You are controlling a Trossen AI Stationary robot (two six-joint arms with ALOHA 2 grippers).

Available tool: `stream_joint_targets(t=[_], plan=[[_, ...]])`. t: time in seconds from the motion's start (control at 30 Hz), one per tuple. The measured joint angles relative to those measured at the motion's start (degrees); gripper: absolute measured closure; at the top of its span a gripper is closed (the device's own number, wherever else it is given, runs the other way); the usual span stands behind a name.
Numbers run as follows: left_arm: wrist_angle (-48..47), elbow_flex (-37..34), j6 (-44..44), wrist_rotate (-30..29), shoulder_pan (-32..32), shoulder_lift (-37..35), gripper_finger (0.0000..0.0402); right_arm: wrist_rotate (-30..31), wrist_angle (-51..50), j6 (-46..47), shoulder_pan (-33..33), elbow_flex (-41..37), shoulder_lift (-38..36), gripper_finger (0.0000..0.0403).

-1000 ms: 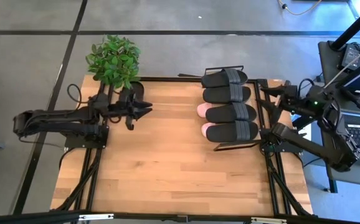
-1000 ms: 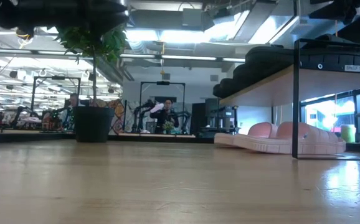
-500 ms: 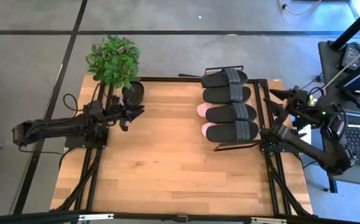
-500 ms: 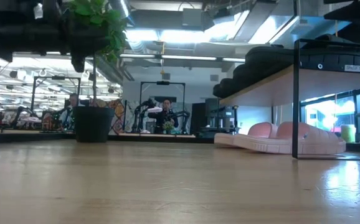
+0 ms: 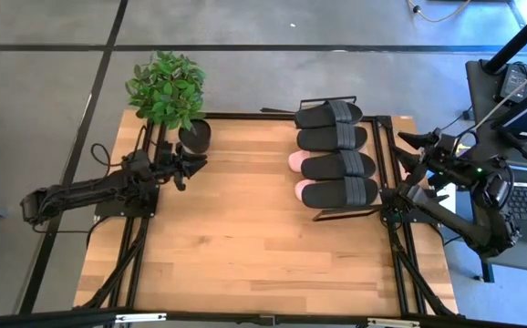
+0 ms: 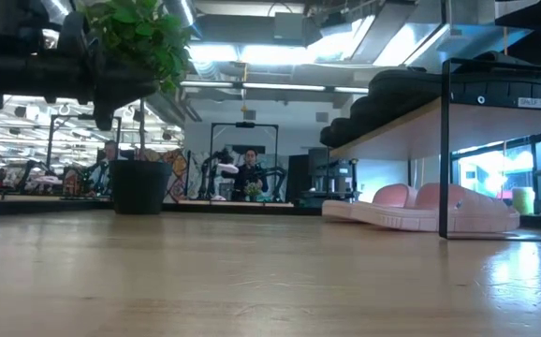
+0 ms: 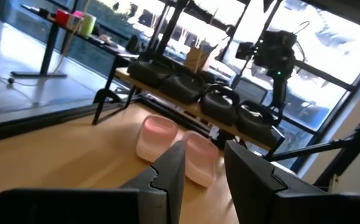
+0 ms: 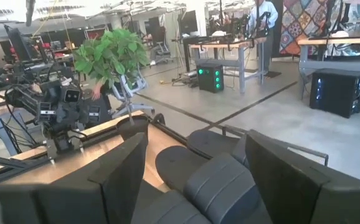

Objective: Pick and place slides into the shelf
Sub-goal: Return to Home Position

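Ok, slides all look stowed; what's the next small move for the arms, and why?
Probably draw both arms back toward their bases. Four black slides lie on the shelf, two pink slides sit under it, and the left gripper, by the potted plant, and the right gripper, beside the shelf's end, both have empty fingers.
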Motion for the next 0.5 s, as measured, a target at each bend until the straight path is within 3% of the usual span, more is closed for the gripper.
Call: stream_joint_targets(t=[0.5], plan=[[-12.42, 0.0, 2.16, -1.24, 7.79, -11.16, 0.0298, -0.02, -1.22, 2.99, 0.0, 0.04, 0.0, 0.0128]])
